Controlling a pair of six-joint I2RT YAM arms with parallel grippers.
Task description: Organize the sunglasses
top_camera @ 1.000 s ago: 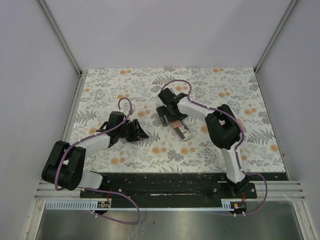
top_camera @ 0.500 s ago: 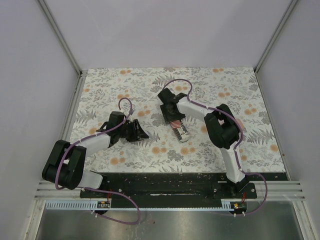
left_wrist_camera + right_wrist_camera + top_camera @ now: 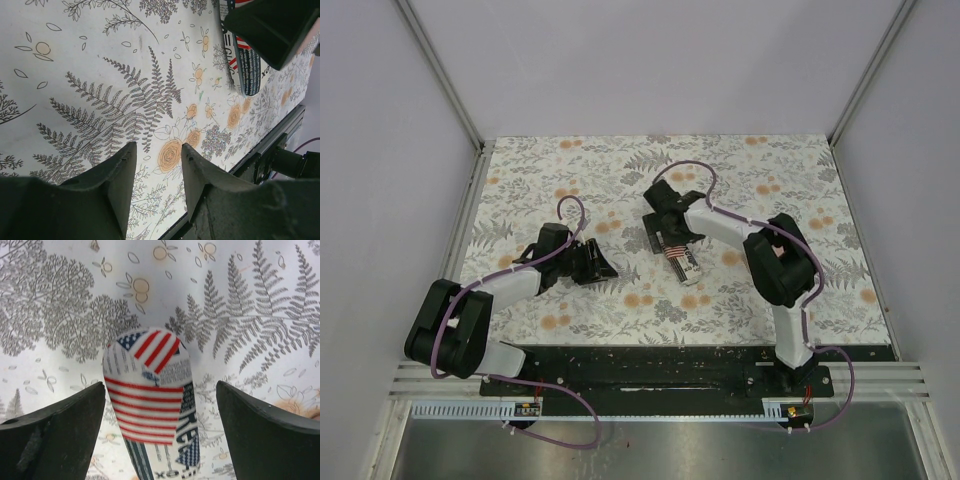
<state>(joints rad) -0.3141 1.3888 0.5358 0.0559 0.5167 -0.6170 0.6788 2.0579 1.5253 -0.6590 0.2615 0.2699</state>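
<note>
Left of the flag-printed case (image 3: 150, 410), the left claw (image 3: 158, 150) hangs released, its dark wedge-shaped fingers (image 3: 112, 200) apart over the matte fern-and-blossom counter (image 3: 90, 65). The glossy, round-ended case lies flat. The right claw (image 3: 161, 390) straddles it, spread wide, touching neither side. Where the sunglasses lie cannot be told.

An American-flag-printed case (image 3: 682, 262) lies flat on the fern-and-orange-flower patterned tabletop (image 3: 570, 180), just right of centre, angled from far-left to near-right.
</note>
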